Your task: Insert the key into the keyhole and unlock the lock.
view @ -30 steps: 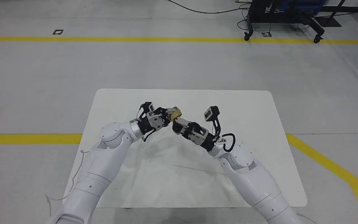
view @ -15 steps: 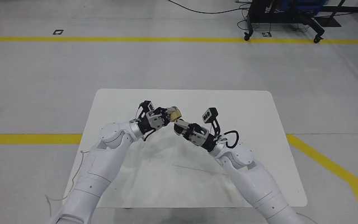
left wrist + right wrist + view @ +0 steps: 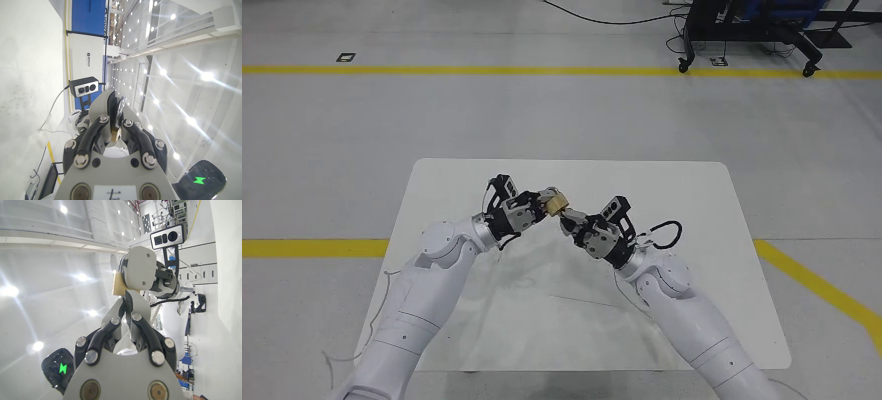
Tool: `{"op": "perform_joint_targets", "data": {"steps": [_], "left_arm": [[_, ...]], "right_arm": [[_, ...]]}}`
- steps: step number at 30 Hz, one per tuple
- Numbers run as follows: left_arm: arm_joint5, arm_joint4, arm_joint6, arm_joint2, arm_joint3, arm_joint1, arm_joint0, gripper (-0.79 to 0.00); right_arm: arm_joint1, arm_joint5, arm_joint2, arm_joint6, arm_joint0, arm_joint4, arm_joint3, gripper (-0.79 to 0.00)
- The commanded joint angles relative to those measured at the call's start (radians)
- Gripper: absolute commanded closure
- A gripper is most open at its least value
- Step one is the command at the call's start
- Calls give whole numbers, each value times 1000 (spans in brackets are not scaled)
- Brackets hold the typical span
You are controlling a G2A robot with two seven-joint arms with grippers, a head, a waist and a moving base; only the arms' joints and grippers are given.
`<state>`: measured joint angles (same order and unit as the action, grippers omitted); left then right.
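Right wrist view shows the lock [image 3: 117, 285] broadside, gripped by left end effector [image 3: 123, 273]; right end effector [image 3: 125, 296] pinches the key [image 3: 123, 308].

right fingers [image 3: 569, 221] rolled with wrist; wrist camera [image 3: 615, 208] tipped lower.

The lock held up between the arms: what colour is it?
The lock is brass gold; the right wrist view shows it best.

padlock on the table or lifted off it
Lifted off: the fingers of the left gripper clamp the padlock by its silver shackle, in the air above the table.
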<state>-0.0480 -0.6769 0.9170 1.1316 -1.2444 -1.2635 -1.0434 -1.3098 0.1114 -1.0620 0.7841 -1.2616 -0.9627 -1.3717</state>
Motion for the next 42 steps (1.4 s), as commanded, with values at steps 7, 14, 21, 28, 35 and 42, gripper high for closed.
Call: {"op": "perform_joint_targets", "data": {"steps": [7,14,21,28,35,42], "left_arm": [[-121,97,-37,5,-29,4,-14,0],[-185,174,-92,7,-55,5,-32,0],[-215,148,-137,24,-67,4,-46,0],[-227,164,-157,31,-73,4,-50,0],[-223,457,-179,-44,-93,6,-41,0],[-110,796,-203,-194,-96,-5,-14,0]], "right_arm": [[-13,-137,-8,127,25,-234,73,0],[-18,-137,-12,156,38,-232,89,0],[-11,-50,-35,127,10,-118,23,-785],[16,91,-157,42,-90,32,-115,-785],[47,257,-370,-166,-323,230,-369,-785],[49,272,-393,-190,-353,246,-403,-785]]}}
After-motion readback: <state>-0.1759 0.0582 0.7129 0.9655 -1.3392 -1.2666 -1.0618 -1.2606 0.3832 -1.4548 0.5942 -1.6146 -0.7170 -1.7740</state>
